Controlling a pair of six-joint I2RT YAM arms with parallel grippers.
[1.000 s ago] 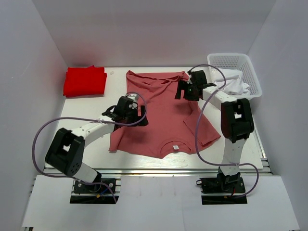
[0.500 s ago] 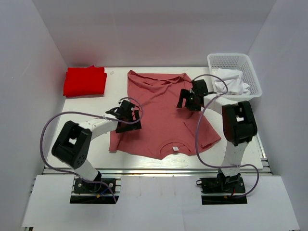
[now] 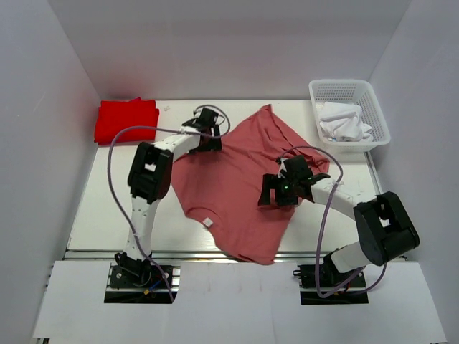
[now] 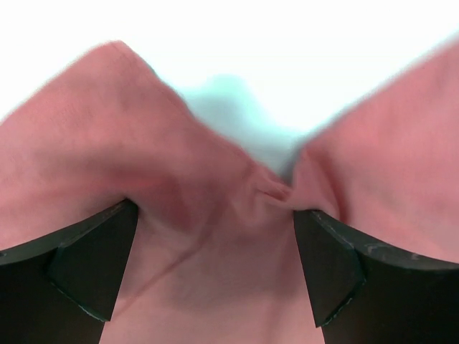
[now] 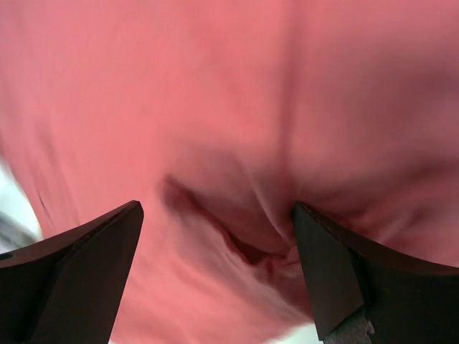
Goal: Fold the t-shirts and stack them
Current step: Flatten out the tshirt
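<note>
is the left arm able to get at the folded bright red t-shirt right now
Probably yes: the open left gripper sits at the dusty pink t-shirt's far edge, and the folded bright red t-shirt lies just to its left, with only bare white table between them.

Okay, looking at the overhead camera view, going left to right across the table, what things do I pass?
Folded red t-shirt → left tool → right tool → white mesh basket.
</note>
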